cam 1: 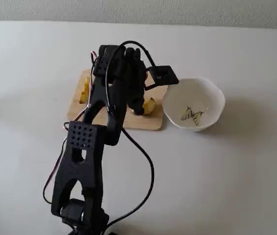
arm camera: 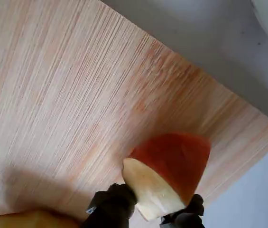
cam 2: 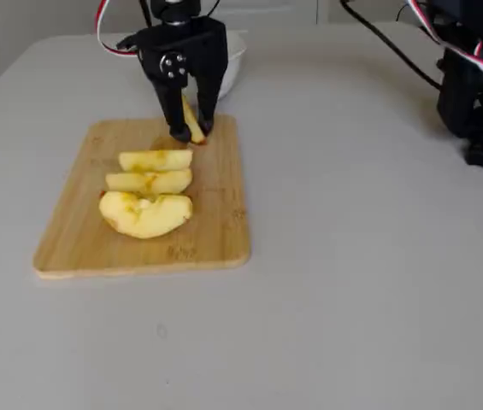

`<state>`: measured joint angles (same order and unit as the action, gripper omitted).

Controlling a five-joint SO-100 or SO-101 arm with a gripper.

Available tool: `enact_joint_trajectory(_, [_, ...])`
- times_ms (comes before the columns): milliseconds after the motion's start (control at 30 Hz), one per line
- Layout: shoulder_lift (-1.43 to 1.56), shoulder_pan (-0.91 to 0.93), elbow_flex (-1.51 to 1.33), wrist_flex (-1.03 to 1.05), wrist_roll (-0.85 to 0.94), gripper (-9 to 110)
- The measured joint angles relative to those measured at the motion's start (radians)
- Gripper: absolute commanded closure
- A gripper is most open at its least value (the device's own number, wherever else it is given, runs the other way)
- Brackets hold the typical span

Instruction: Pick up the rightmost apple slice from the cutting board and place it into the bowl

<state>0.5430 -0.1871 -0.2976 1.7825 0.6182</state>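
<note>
Cutting board (cam 1: 143, 121) near the table's far edge, bowl (cam 1: 212, 95) just beside its right end in a fixed view, gripper (arm camera: 150, 211) clamped on the rightmost apple slice (arm camera: 169, 166), probably barely lifted above the board's bowl-side end; wedge upright, red skin, pale flesh.

soft daylight, faint shadows, slight blur

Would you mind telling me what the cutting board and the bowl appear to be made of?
The cutting board looks like light bamboo or wood, matt, with fine straight grain lines. The bowl looks like glazed white ceramic, smooth and faintly shiny, though plastic is possible.
</note>
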Motion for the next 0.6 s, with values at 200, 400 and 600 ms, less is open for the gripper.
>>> enact_joint_trajectory(200, [0.037,0.000,0.000,0.000,0.008,101])
enact_joint_trajectory(400, [0.173,-0.003,-0.002,0.000,0.008,101])
enact_joint_trajectory(600, [0.319,-0.018,-0.002,0.000,0.017,101])
